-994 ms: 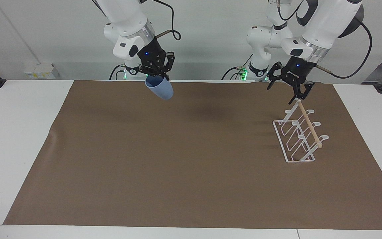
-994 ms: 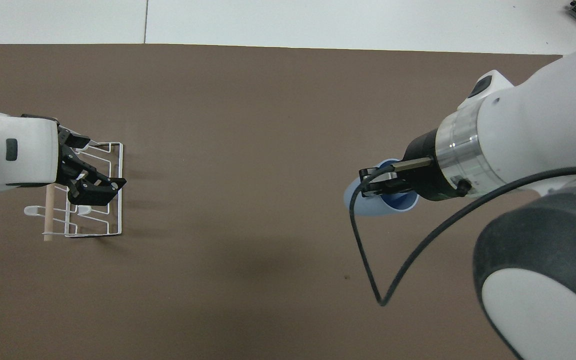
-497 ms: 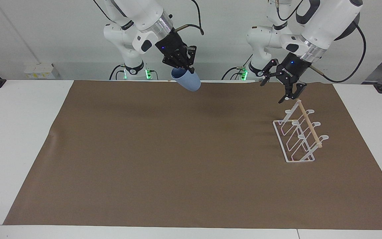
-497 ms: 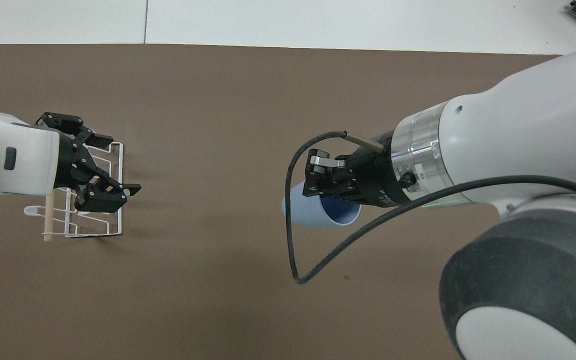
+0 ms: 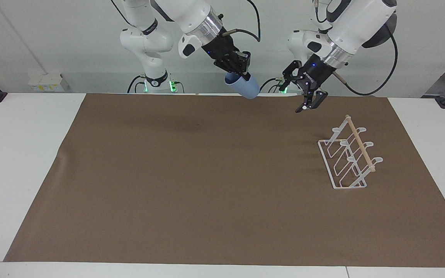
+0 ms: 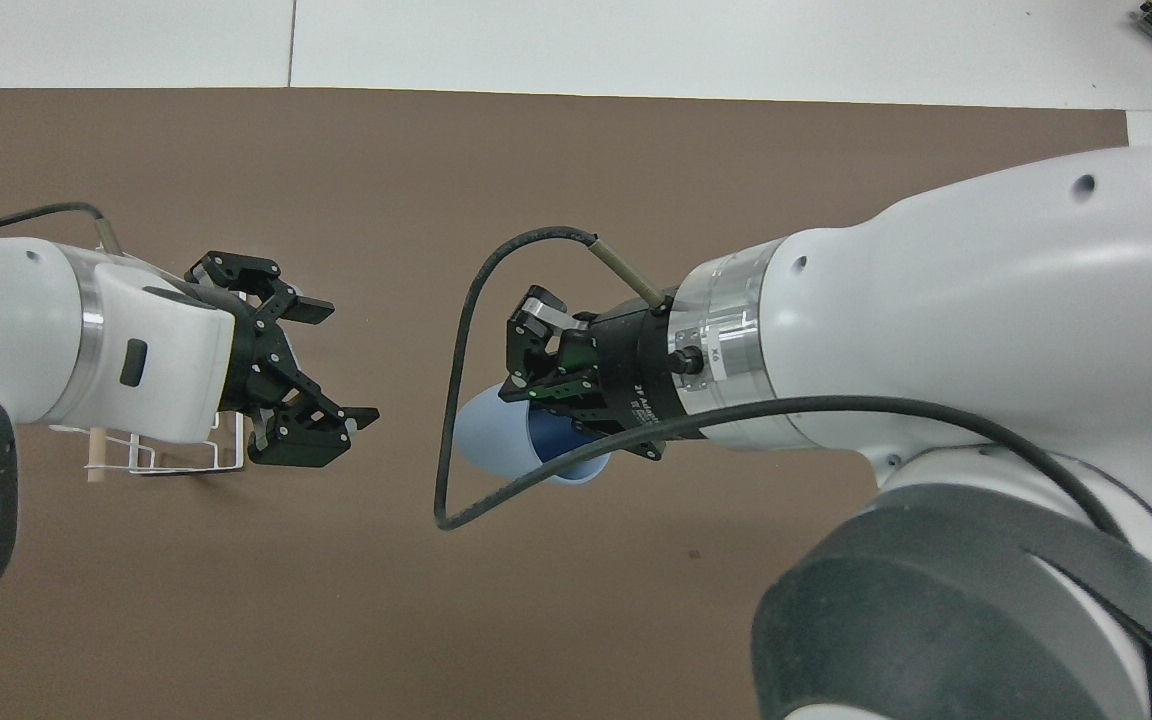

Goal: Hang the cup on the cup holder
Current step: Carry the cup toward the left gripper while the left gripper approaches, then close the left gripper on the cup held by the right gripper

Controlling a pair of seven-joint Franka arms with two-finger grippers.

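The light-blue cup [image 5: 244,88] [image 6: 496,440] hangs tilted in the air over the brown mat's middle strip by the robots, its mouth toward the right arm. My right gripper [image 5: 241,74] [image 6: 548,388] is shut on its rim. My left gripper [image 5: 296,94] [image 6: 341,365] stands open in the air with nothing between its fingers, a short gap from the cup. The white wire cup holder [image 5: 348,158] [image 6: 186,458] with its wooden dowel rests on the mat toward the left arm's end, with nothing on its prongs. In the overhead view the left arm covers most of it.
A brown mat [image 5: 191,185] covers most of the white table [image 5: 14,154]. The right arm's black cable [image 6: 456,400] loops down beside the cup.
The right gripper has carried the cup up and toward the left arm's end. The left gripper has drawn away from the cup holder's dowel toward the cup, still open.
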